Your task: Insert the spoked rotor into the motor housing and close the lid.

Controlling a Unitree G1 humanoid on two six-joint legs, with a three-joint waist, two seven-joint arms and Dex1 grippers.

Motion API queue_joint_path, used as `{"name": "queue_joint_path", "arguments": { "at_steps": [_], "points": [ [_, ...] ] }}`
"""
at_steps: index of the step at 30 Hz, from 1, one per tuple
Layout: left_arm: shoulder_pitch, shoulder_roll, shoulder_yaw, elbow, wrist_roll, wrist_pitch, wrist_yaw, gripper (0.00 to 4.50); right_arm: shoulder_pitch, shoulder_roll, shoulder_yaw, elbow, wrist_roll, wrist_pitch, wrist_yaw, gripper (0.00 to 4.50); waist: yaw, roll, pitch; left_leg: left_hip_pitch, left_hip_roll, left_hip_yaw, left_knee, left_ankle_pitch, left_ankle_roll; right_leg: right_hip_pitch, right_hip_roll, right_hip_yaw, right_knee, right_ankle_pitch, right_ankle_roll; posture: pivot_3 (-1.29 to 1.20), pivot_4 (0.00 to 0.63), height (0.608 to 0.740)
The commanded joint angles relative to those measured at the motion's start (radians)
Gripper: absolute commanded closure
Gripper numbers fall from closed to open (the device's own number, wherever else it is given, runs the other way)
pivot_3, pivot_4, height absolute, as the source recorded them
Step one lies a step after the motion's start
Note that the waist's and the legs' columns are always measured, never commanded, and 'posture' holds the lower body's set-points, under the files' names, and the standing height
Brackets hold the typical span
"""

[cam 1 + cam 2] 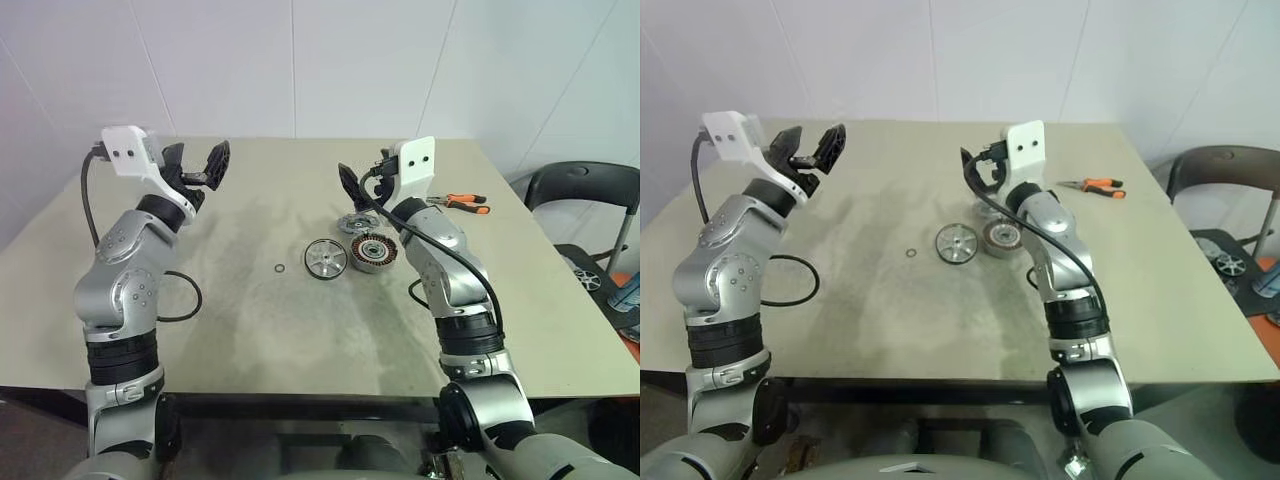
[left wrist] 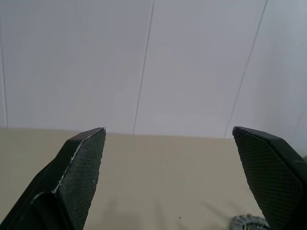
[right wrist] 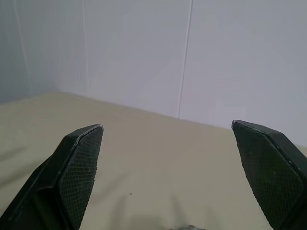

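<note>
A matte beige surface [image 1: 250, 330] with a faintly smudged, dusty middle carries three round motor parts close together right of centre. The spoked rotor [image 1: 326, 259], a shiny silver wheel-like disc with radial spokes, a small hub and a dark rim, lies flat. Just beside it on the right, about touching, sits the motor housing [image 1: 374, 252], a dark shallow cup ringed with copper-coloured coils around a metal centre. Just behind these two lies the lid [image 1: 356, 222], a dull grey cap with a notched, gear-like edge, partly hidden by the right arm. A tiny thin dark ring [image 1: 279, 269] rests alone, near the rotor's left. Orange-handled pliers [image 1: 462, 202] lie toward the far right edge, and a black cable loop [image 1: 180, 300] curls above the surface by the left arm.

The left pincer [image 1: 196, 165] is raised above the far left part of the surface, its black cross-hatched fingers [image 2: 81, 167] spread wide and empty. The right pincer [image 1: 352, 186] hangs over the lid, spread wide as well, holding nothing.

Open surface stretches across the whole left half and the near edge. A dark chair [image 1: 585, 200] stands beyond the right edge.
</note>
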Motion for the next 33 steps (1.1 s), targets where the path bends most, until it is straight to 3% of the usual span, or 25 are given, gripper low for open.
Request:
{"name": "queue_joint_path", "arguments": {
  "at_steps": [1,14,33],
  "points": [
    [-0.006,0.003,-0.004,-0.032,-0.004,0.002,-0.004,0.02,-0.034,-0.005,0.008,-0.034,-0.012,-0.005,0.0,0.0,0.0,0.0,0.0,0.0,0.0,0.0,0.0,0.0,0.0,0.0,0.0,0.0,0.0,0.0,0.0,0.0,0.0,0.74],
    [-0.019,-0.009,0.015,-0.026,-0.032,0.008,0.011,0.02,-0.008,-0.037,-0.008,-0.036,-0.02,0.005,0.001,0.0,0.0,0.0,0.0,0.0,0.0,0.0,0.0,0.0,0.0,0.0,0.0,0.0,0.0,0.0,0.0,0.0,0.0,0.74],
    [-0.045,-0.052,-0.026,0.049,-0.012,-0.038,-0.021,0.02,-0.017,-0.174,0.009,-0.07,-0.014,0.049,0.124,0.0,0.003,0.0,0.0,0.0,0.0,0.0,0.0,0.0,0.0,0.0,0.0,0.0,0.0,0.0,0.0,0.0,0.0,0.74]
  ]
}}
